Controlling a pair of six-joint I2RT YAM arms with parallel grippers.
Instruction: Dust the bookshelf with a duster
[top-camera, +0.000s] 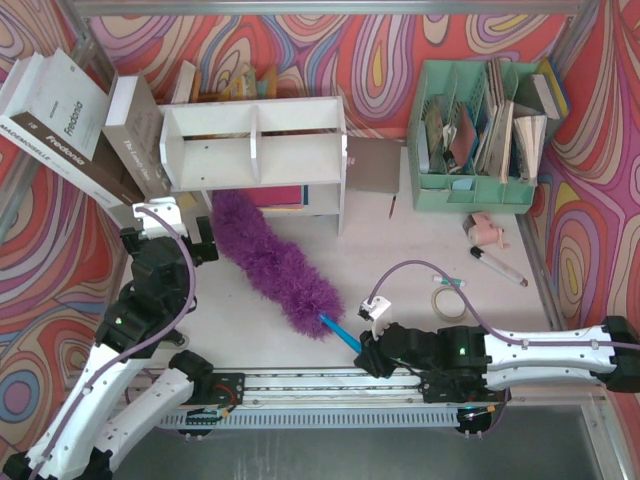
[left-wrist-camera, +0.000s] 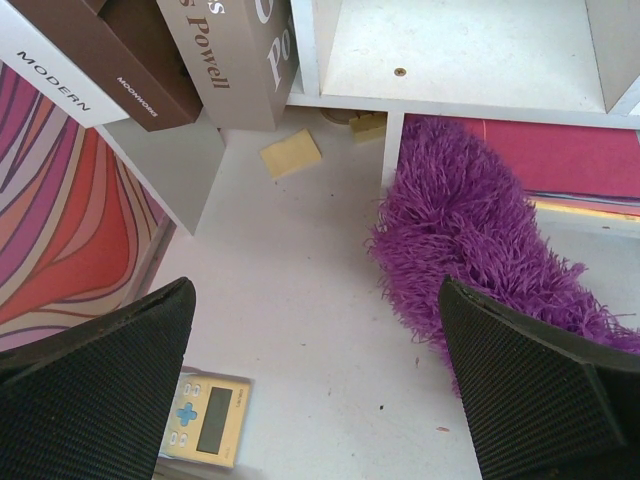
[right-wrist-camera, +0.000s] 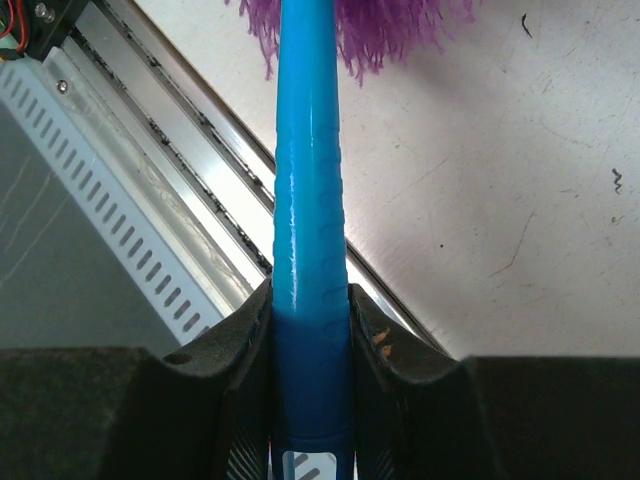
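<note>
Holding one duster (top-camera: 275, 265), the right hand (top-camera: 362, 350) is clenched; the left hand (left-wrist-camera: 315, 390) gapes near one bookshelf (top-camera: 300, 115).

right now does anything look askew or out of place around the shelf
Yes. A white book and a grey book lean tilted at the left of the shelf instead of standing upright. A small yellow block lies loose by the shelf's foot. Nothing looks spilled.

Purple duster (top-camera: 275, 262) lies diagonally mid-frame, its fluffy tip at the foot of the white bookshelf (top-camera: 255, 150) upper left, blue handle clamped in the right gripper (top-camera: 362, 348) at lower centre; left gripper (top-camera: 208, 243) sits just beside the fluff.
</note>
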